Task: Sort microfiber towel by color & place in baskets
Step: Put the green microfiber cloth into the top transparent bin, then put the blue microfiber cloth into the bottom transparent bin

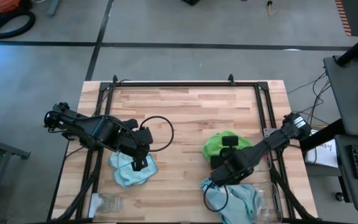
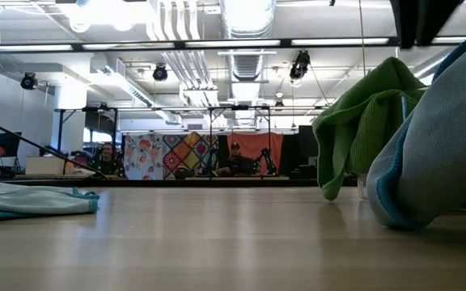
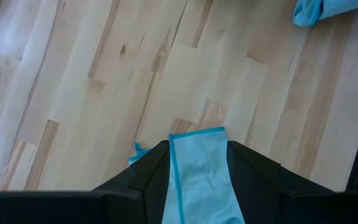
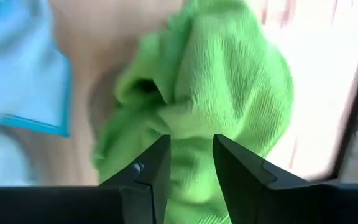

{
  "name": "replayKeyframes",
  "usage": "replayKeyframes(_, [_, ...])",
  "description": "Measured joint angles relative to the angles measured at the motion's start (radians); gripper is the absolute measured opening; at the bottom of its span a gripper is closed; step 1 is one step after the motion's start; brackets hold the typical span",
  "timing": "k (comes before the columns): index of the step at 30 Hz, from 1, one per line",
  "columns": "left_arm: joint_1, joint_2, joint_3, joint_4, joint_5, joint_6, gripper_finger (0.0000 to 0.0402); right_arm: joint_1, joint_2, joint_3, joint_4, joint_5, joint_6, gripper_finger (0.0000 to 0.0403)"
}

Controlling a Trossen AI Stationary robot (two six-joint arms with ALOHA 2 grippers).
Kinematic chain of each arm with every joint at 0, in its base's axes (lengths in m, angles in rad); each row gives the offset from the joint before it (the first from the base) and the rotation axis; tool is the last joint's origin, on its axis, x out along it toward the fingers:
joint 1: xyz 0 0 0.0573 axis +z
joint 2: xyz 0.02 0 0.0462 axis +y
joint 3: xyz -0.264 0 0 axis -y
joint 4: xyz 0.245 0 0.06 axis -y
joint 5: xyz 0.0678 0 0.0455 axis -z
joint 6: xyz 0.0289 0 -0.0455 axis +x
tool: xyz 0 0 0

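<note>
Green towel (image 4: 216,106) | right claw (image 4: 191,165) over it (no legible writing)

There were two arms over the wooden table (image 1: 185,112). One lime green towel heap (image 1: 224,144) lay on it, and two pale blue towel heaps: one at the left (image 1: 129,171), one at the front right (image 1: 238,200). How many cloths each held could not be told. Clear baskets showed at the front left and at the right edge
</note>
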Motion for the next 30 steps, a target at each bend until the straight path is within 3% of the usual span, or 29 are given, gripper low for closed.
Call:
replayKeyframes(7, [-0.005, 0.0, 0.0, 0.0, 0.013, -0.006, 0.0144, 0.0, -0.002, 0.183, 0.01, -0.023, 0.012, 0.0106])
replayKeyframes(13, [-0.058, 0.0, -0.057, -0.005, 0.094, -0.103, 0.0144, 0.0, -0.002, 0.282, 0.058, -0.017, 0.101, 0.0097])
replayKeyframes(23, [-0.241, 0.0, -0.279, 0.124, 0.222, -0.387, 0.0144, 0.002, -0.003, 0.323, 0.061, -0.017, 0.131, 0.008])
replayKeyframes(30, [-0.317, 0.0, -0.457, 0.343, 0.222, -0.391, 0.0144, 0.002, -0.003, 0.322, 0.063, -0.017, 0.134, 0.0075])
